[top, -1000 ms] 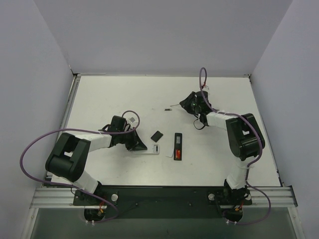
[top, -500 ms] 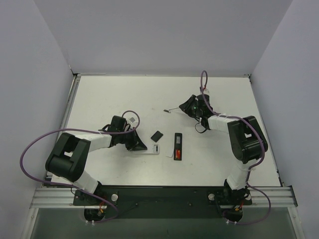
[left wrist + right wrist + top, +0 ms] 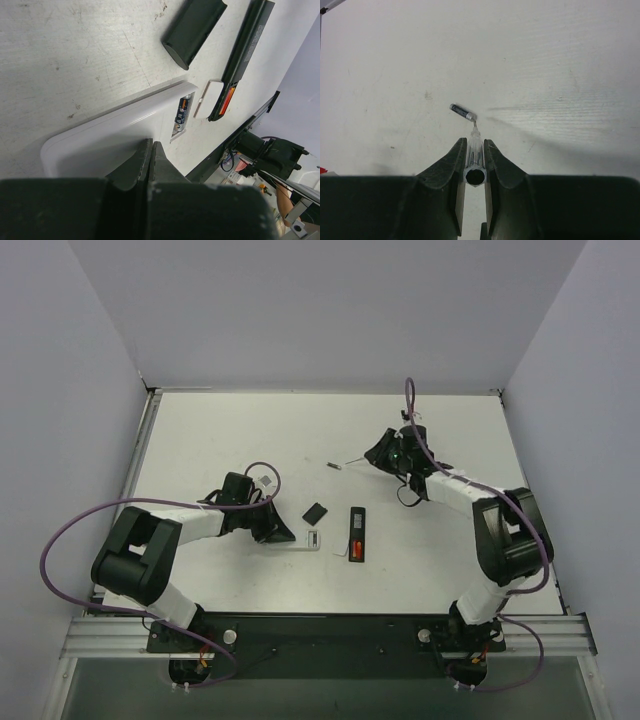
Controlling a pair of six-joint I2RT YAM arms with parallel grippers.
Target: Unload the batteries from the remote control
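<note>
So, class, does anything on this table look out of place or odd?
Yes. A small dark cylinder lies alone, away from the black remote, at the tip of the clear tool in the right gripper. The remote's recess is open, a red battery inside.

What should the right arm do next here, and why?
Probably move the right gripper, shut on the tool, over to the white remote: a dark battery sits in its recess, while the loose battery lies out on the table.

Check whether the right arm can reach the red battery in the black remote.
Probably yes: the red battery lies uncovered in the black remote, with only table between. But the right gripper is shut on a clear tool.
</note>
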